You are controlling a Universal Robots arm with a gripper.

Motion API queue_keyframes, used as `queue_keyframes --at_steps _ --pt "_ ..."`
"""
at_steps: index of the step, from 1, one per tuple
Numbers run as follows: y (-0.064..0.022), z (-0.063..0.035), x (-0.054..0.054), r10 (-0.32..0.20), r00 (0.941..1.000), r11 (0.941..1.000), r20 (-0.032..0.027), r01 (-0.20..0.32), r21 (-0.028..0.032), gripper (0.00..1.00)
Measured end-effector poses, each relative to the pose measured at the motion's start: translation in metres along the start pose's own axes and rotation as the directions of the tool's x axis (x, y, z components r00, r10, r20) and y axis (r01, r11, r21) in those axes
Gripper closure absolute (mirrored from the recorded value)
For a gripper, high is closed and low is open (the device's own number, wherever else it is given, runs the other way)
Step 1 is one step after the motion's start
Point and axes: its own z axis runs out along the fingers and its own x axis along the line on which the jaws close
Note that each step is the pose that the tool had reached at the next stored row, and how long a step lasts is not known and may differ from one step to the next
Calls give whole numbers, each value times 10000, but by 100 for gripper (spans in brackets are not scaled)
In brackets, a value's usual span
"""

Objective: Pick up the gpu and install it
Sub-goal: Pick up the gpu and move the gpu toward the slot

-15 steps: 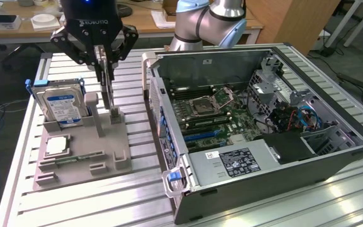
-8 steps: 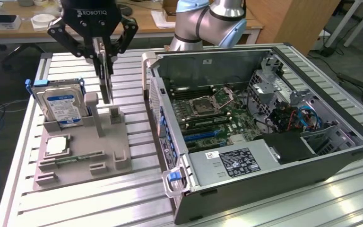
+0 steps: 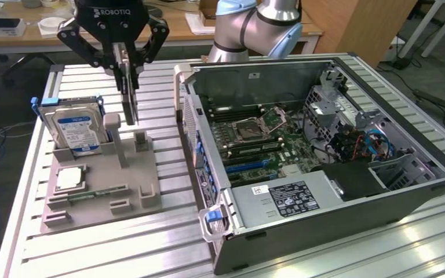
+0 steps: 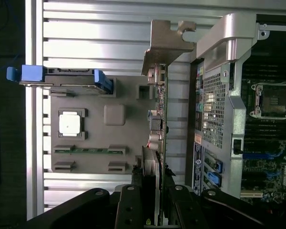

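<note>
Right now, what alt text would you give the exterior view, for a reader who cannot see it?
The gripper holds the gpu upright, on edge, over a grey tray where a hard drive stands. At the exterior view's right lies an open computer case with its motherboard exposed, all on a ribbed metal table.

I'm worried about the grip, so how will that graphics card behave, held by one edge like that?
Probably stiff: the graphics card hangs straight below the gripper. Its thin edge gives little to hold, so it may swivel. The metal bracket likely weights one end.
</note>
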Motion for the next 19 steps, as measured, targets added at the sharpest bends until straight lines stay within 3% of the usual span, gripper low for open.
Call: queue_keyframes --at_steps 6,8,9,10,12,13,19 --pt "-1 2 -58 0 10000 10000 2 0 0 73" --pt "-1 2 -78 0 10000 10000 1 0 26 73" --pt "-1 3 -85 0 10000 10000 1 0 76 73" --pt "-1 2 -92 -1 10000 9999 0 1 164 73" --pt "-1 2 -100 -6 10000 9991 -4 7 422 73" --pt "-2 2 -103 -8 10000 9988 -4 9 489 73" --pt "-1 4 -138 -9 10000 9988 -3 9 499 73"
